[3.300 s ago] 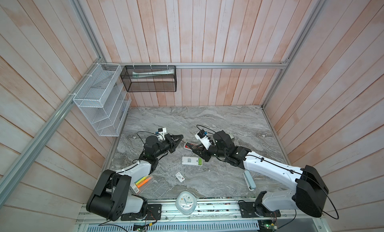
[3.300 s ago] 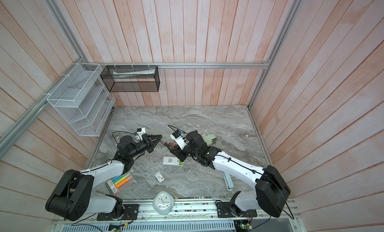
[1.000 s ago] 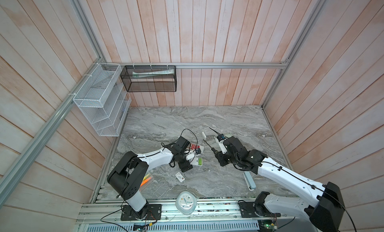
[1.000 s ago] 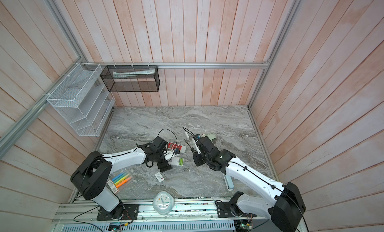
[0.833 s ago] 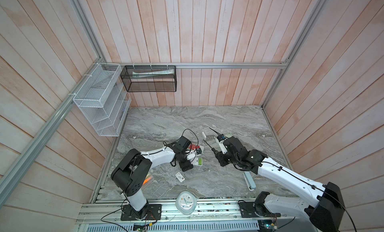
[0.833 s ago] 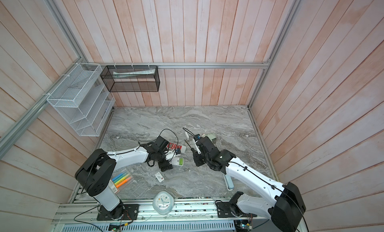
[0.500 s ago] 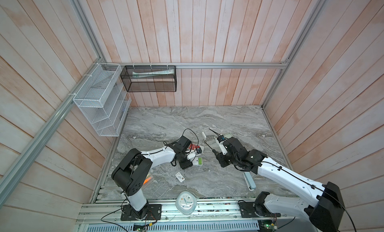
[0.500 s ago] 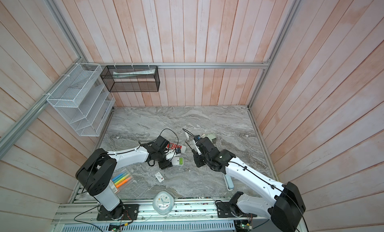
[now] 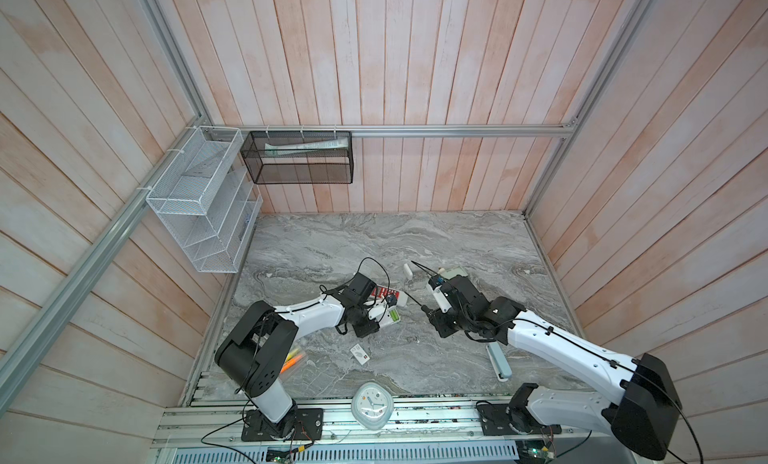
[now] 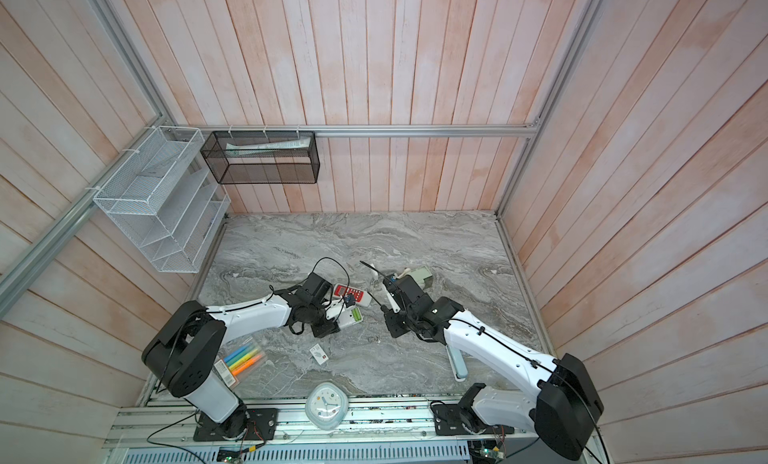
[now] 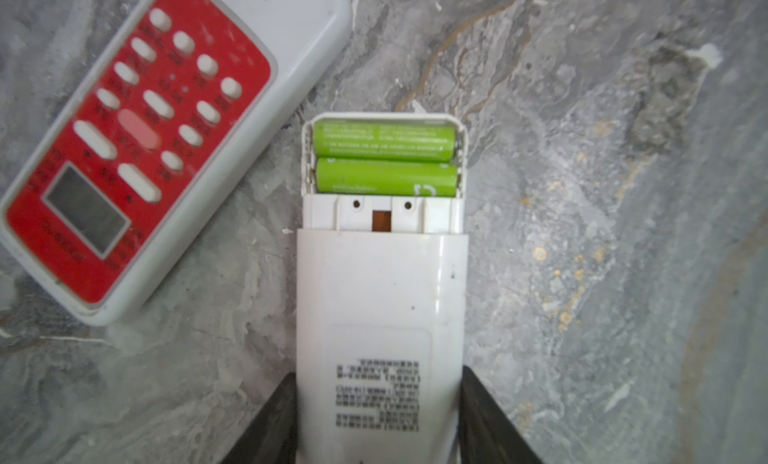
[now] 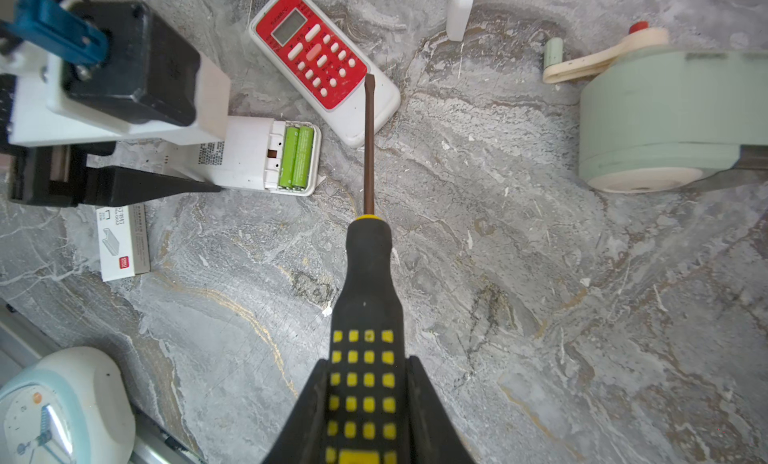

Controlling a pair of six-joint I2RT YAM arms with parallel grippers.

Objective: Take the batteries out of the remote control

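The white remote control (image 11: 380,299) lies back up on the marble, its battery bay uncovered. Two lime green batteries (image 11: 384,143) sit side by side in the bay, also seen in the right wrist view (image 12: 296,156). My left gripper (image 11: 379,376) is shut on the remote's body, one finger against each long side. In both top views it sits left of centre (image 9: 374,318) (image 10: 332,316). My right gripper (image 12: 365,366) is shut on the black-and-yellow screwdriver (image 12: 368,274), hovering right of the remote. The tip points over a red-faced remote.
A red-faced remote (image 11: 137,150) lies touching-close beside the white one. Near it are a staples box (image 12: 122,241), a loose white cover piece (image 12: 459,8) and a pale green tape dispenser (image 12: 665,121). A white clock (image 9: 371,403) and highlighters (image 10: 241,360) sit at the front.
Over the last second my left gripper's jaws have closed in onto the white remote's sides. The right arm with the screwdriver has stayed almost still.
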